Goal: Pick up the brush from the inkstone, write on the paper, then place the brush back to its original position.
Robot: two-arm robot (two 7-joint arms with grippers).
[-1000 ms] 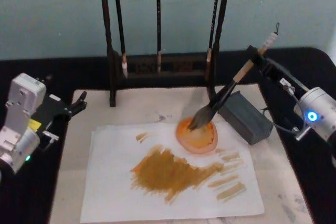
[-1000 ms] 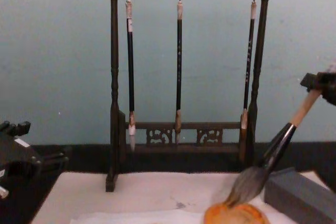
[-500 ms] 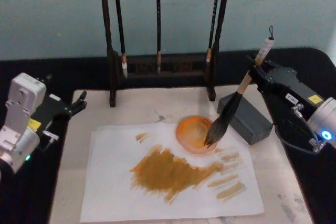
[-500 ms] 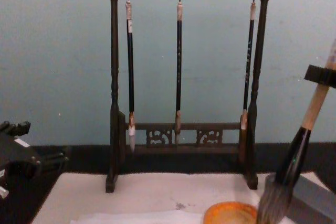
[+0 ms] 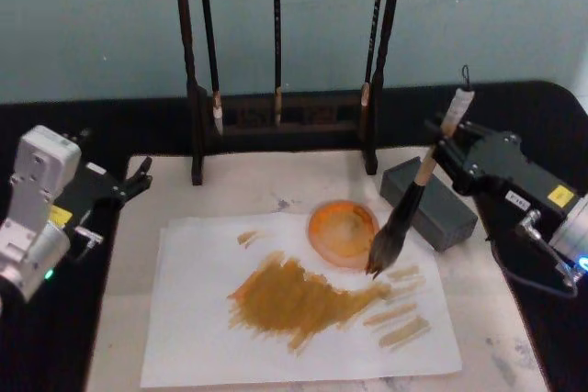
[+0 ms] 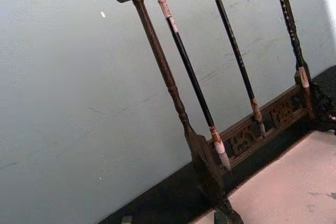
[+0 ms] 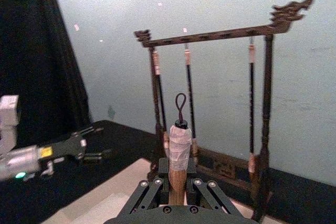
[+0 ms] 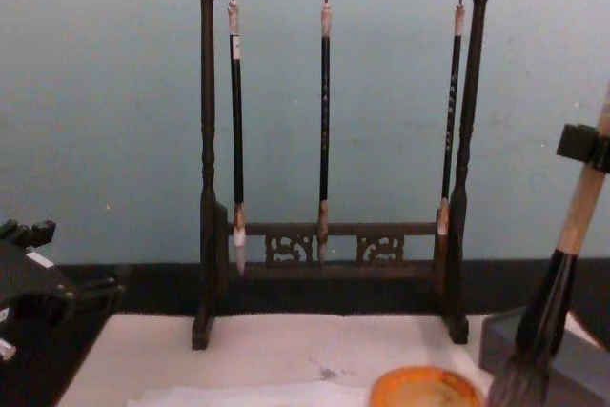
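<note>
between dish (image 5: 319,238), grey block (image 5: 441,215): right claw (image 5: 443,142) grips brush (image 5: 404,218)

The brush (image 5: 415,192) has a pale wooden handle and glossy black ferrule; the paper (image 5: 202,319) is thin, matt; the rack (image 8: 207,140) dark wood.

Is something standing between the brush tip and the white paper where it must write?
Nothing visible does. The right claw holds the brush tilted, its bristles low over the paper beside the brown strokes. The orange dish lies close to the tip, seemingly not under it. The left claw is parked far aside.
</note>
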